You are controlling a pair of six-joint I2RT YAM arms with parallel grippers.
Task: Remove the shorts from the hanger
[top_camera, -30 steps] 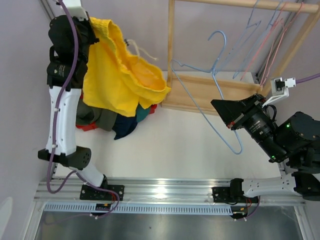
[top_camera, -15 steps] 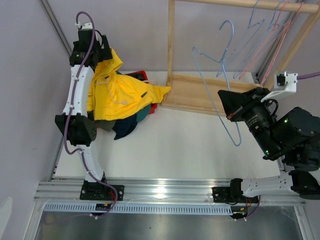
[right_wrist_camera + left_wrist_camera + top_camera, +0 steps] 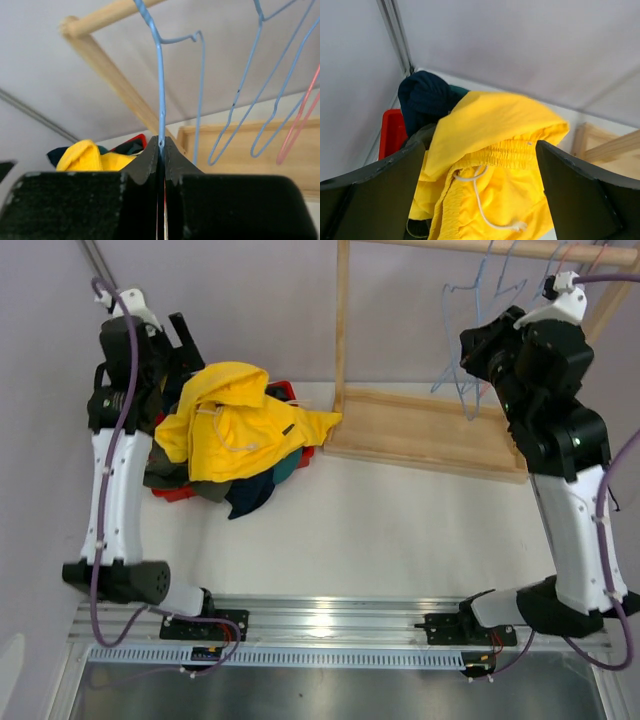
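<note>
Yellow shorts (image 3: 238, 435), topmost of heap (image 3: 250, 496): judged light, limp, unbreakable, best pinched at elastic waistband (image 3: 512, 152); left claw (image 3: 480, 150) gapes empty; right claw (image 3: 161, 144) pinches blue hanger (image 3: 160, 85).

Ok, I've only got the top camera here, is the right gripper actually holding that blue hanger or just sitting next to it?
Observer: Holding it. In the right wrist view the right gripper is shut on the blue hanger, its wire pinched between the fingertips.
Operator: And the left one, has it got any of the yellow shorts?
Observer: No. The left wrist view shows the left gripper open, fingers wide apart, with the yellow shorts lying on the pile below them.
Operator: Which part of the shorts is under it?
Observer: The elastic waistband, with the white drawstring trailing loose from it.
</note>
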